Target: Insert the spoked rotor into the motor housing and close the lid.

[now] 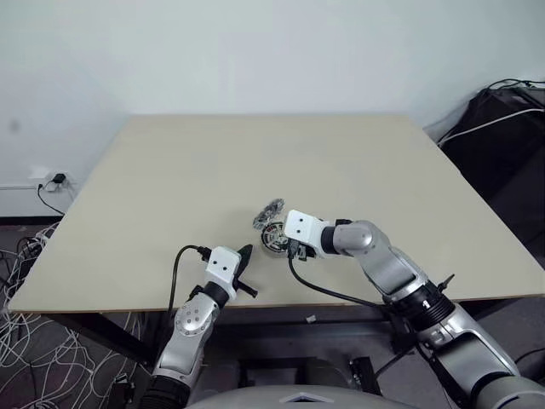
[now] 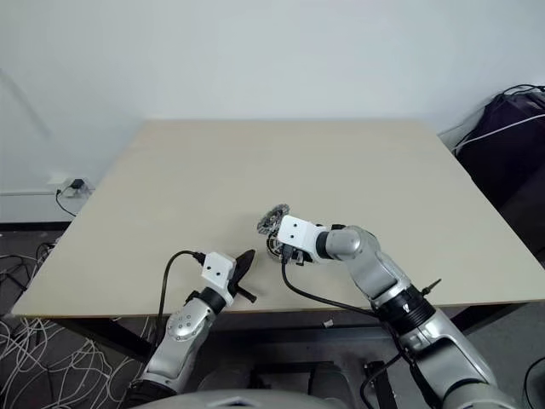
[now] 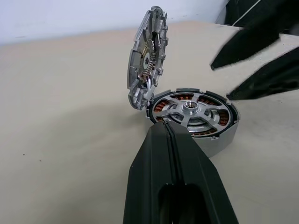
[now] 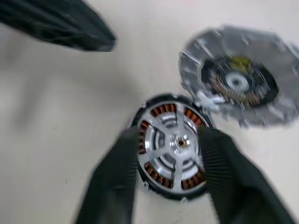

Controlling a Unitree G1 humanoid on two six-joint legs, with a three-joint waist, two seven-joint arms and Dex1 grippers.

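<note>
The beige table (image 1: 170, 187) carries the motor housing (image 3: 194, 116) near its near edge, the spoked rotor (image 4: 175, 144) seated inside, the lid (image 3: 147, 56) hinged upright. Right gripper (image 4: 170, 154) hangs spread above the housing; left gripper (image 3: 166, 133) pressed together. No readable writing.

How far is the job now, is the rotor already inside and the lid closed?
Done: the spoked rotor sits inside the motor housing. In hand: nothing; the right gripper hangs open above the housing, and the left gripper is shut beside it. Left: the lid stands open and must be closed.
</note>
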